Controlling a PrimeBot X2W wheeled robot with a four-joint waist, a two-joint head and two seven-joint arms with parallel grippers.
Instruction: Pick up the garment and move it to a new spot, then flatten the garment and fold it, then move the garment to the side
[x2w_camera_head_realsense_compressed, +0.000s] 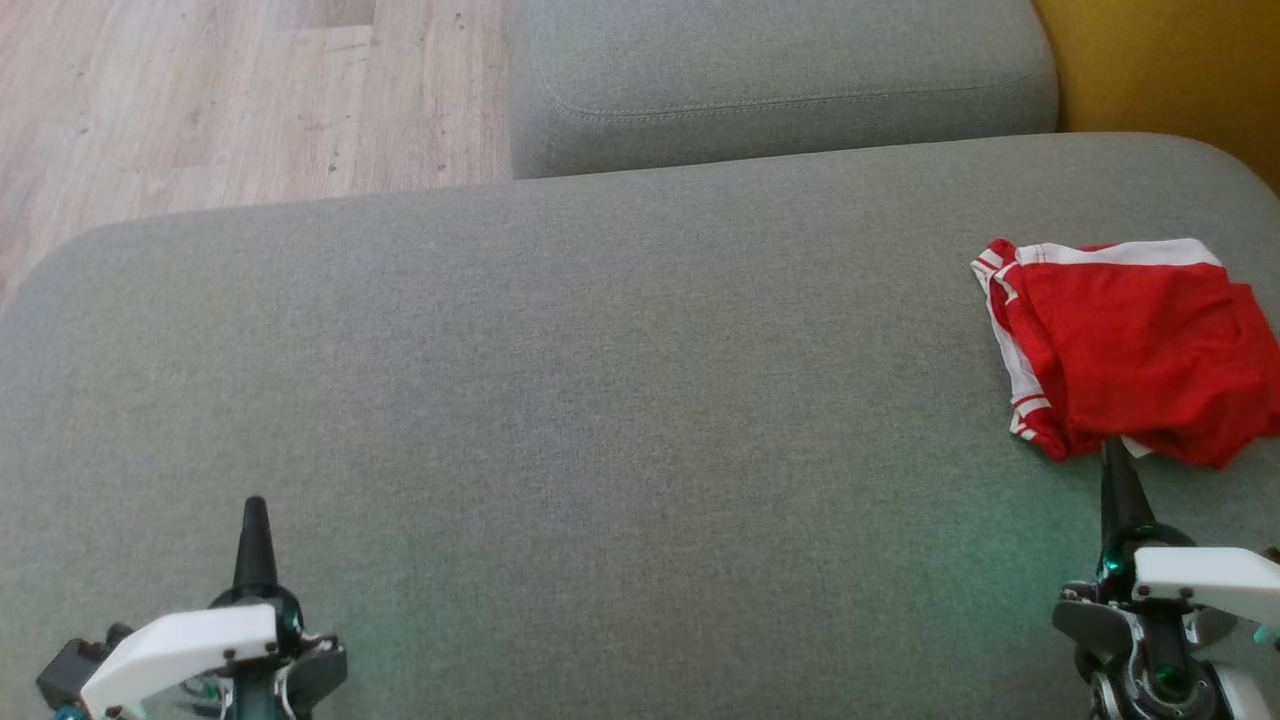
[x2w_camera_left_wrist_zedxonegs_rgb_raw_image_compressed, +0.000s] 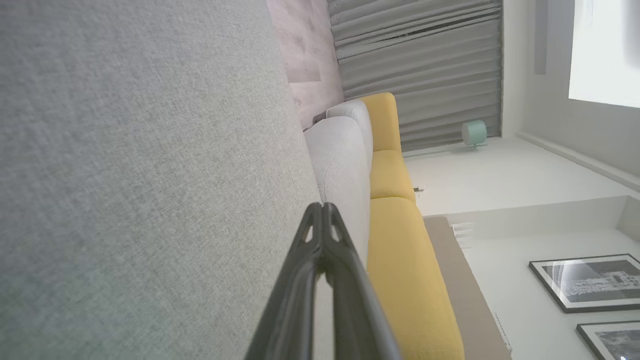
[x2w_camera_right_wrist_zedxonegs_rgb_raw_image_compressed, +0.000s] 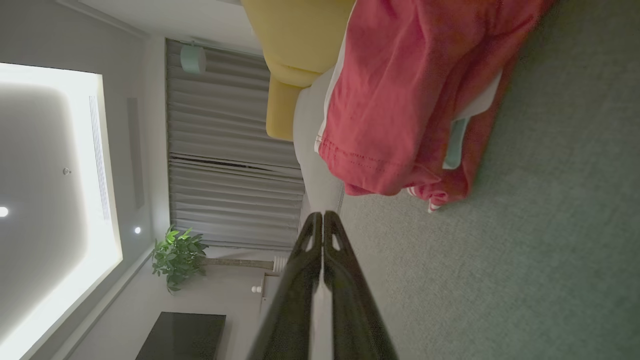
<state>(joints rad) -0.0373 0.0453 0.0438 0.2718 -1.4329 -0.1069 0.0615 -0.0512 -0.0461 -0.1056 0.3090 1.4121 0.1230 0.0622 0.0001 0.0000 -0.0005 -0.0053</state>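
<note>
- Lying folded at the right end of the grey seat cushion (x2w_camera_head_realsense_compressed: 600, 400), the red garment (x2w_camera_head_realsense_compressed: 1130, 350) has white stripes down its left edge and a white band along its far edge.
- The right gripper (x2w_camera_head_realsense_compressed: 1112, 448) has its two dark fingers pressed together with nothing between them. Its tip points at the garment's near hem, and whether it touches the cloth cannot be told.
- The left gripper (x2w_camera_head_realsense_compressed: 254, 505) is likewise pinched tight and empty, over bare cushion at the near left, well apart from the garment.
- In the right wrist view a small pale label (x2w_camera_right_wrist_zedxonegs_rgb_raw_image_compressed: 457, 135) sticks out from the garment's folds. Any print on it is too blurred to read.
- A second grey cushion (x2w_camera_head_realsense_compressed: 780, 80) lies beyond the first, with yellow upholstery (x2w_camera_head_realsense_compressed: 1170, 60) to its right and pale wood floor (x2w_camera_head_realsense_compressed: 200, 100) to its left.
- In the left wrist view, framed pictures (x2w_camera_left_wrist_zedxonegs_rgb_raw_image_compressed: 590, 282) hang on a wall, their detail too small to read.
</note>
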